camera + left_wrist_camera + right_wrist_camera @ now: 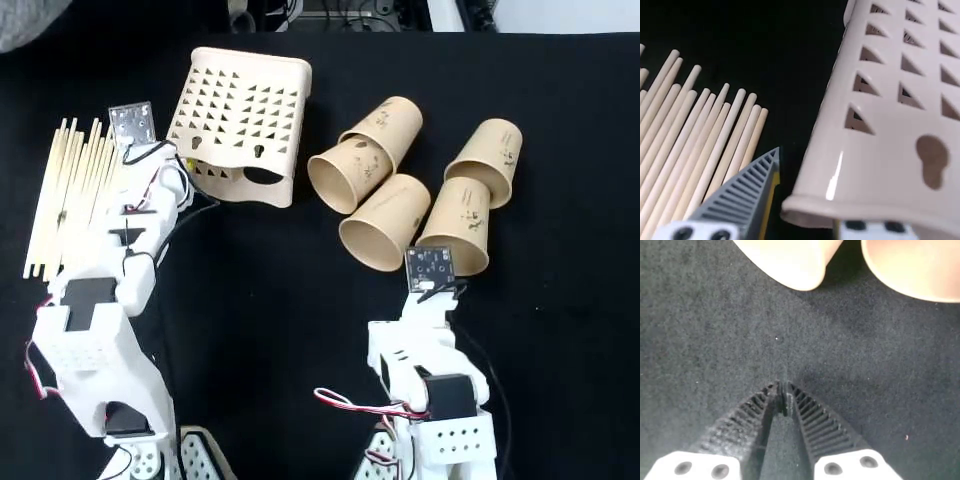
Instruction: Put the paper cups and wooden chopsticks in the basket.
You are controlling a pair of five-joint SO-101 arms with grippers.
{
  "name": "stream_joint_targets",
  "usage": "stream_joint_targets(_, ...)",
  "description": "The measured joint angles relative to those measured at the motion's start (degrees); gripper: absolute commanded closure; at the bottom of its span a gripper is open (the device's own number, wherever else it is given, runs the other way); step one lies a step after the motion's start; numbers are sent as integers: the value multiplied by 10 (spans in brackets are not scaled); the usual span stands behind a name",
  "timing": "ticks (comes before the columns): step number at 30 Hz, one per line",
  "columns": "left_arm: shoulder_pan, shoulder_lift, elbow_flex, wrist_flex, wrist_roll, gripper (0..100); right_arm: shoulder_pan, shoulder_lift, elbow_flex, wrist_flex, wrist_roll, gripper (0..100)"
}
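5 paper cups (400, 190) are lying on their sides, table (260, 300) centre-right, mouths facing approx. 7 o'clock. At 9 o'clock the wooden chopsticks (70, 190) are lying w/ long axes 12–6, too packed to count. 1 basket (240, 125) is lying tipped at 12. The right hand (782, 395), pinched together on nothing, is sitting at the cups' 6; the left hand (767, 175) is sitting btwn chopsticks & basket, spread can't be told.

Bright, even light falls from above and the black desk (560, 330) soaks it up. A white glare streak runs down the basket (890, 125) wall just beside the left claw (785, 175). Ahead of the right claw (782, 390) the paper cups (790, 260) wash out pale, soft shadow beneath
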Motion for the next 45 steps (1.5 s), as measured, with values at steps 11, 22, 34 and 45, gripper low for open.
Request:
stream_joint_targets(11,-2,-105,83,0,0,971,0,0,0,0,0,985)
stream_joint_targets(22,40,-407,195,166,0,971,0,0,0,0,0,985)
stream_joint_targets(34,76,-692,162,440,0,971,0,0,0,0,0,985)
stream_joint_targets(45,76,-717,73,600,56,972,0,0,0,0,0,985)
